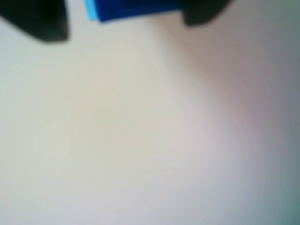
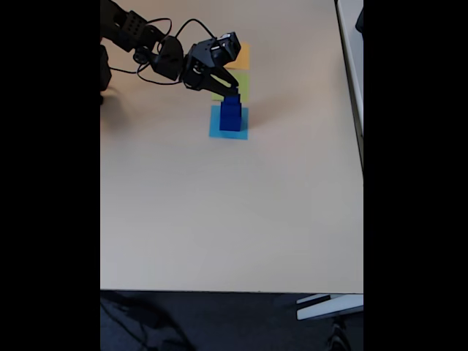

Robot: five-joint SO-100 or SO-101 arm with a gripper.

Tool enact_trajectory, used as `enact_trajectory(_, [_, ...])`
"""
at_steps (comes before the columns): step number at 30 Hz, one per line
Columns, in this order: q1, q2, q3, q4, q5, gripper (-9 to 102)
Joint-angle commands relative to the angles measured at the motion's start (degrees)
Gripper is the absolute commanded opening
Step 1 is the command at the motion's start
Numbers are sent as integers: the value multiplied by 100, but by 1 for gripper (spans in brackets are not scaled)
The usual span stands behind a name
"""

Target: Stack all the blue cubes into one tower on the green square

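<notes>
Standing on the light-blue square (image 2: 228, 132), not on the green square (image 2: 241, 87) just beyond it, the blue cubes (image 2: 230, 117) form a short stepped pile in the fixed view, with the orange square (image 2: 241, 54) farthest back on the beige table (image 2: 227, 219). The black gripper (image 2: 231, 93) hangs right at the top of the pile, its tips at the uppermost cube. In the blurred wrist view dark blue (image 1: 140, 9) shows between two black fingers (image 1: 40, 21), with a sliver of light blue beside it, but whether the jaws are clamped on the cube or merely straddling it I cannot tell. The cubes look solid, stiff and light, with smooth flat faces that may slip. A sensible hold is across two opposite side faces of the top cube, squarely, since any sideways nudge could topple the pile.
</notes>
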State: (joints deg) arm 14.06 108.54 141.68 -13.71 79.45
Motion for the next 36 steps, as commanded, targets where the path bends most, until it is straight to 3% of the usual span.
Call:
enact_trajectory(1, [-88, 70, -211, -185, -132, 12])
enact_trajectory(5, [-132, 167, -369, -88, -387, 11])
enact_trajectory(13, [-132, 791, -1107, 1529, -677, 0])
enact_trajectory(21, [-255, 1169, -1230, 1986, -844, 0])
enact_trajectory(28, [-554, 2312, -1283, 3146, -1644, 0])
enact_trajectory(36, [-712, 3876, -369, 3929, -2874, 0])
